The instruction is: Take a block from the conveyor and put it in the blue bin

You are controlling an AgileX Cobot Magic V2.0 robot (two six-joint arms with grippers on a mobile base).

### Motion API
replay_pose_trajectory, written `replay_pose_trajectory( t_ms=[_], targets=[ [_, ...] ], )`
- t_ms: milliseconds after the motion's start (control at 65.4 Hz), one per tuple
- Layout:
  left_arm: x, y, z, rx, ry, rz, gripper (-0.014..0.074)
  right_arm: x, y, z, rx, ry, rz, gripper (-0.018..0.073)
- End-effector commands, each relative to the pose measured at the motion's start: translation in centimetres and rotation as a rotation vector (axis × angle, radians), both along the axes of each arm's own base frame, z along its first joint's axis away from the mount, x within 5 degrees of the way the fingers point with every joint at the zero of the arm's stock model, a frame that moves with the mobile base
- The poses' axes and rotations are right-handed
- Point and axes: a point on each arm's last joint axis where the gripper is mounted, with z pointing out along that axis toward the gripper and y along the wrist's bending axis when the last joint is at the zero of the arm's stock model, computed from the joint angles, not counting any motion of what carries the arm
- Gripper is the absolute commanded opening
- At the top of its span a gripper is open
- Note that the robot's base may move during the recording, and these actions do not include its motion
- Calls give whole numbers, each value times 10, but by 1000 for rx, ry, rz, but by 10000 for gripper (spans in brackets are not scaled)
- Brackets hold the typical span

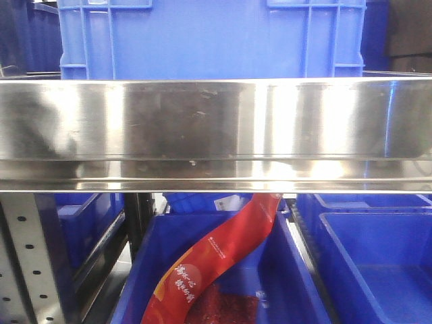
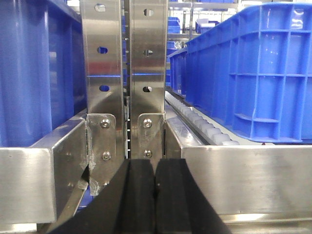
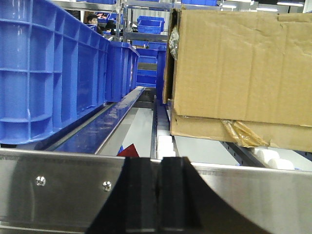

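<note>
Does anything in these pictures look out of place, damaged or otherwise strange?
Yes. A long red printed bag droops in a bent curve from under the steel shelf rail into the blue plastic bin below, not lying flat. In the right wrist view, the brown cardboard box has a torn lower edge with crumpled tape.
</note>
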Motion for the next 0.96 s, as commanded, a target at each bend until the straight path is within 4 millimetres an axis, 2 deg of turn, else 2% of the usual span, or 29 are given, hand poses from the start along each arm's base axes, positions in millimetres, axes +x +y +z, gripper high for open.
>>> replay_pose_trajectory(
  t_ms=[0, 949],
  targets=[
    [0, 0, 2, -9, -28, 7, -111, 0, 0, 2, -14, -25, -1, -162],
    [0, 2, 1, -18, -22, 32, -111, 0, 0, 2, -14, -25, -1, -162]
  ],
)
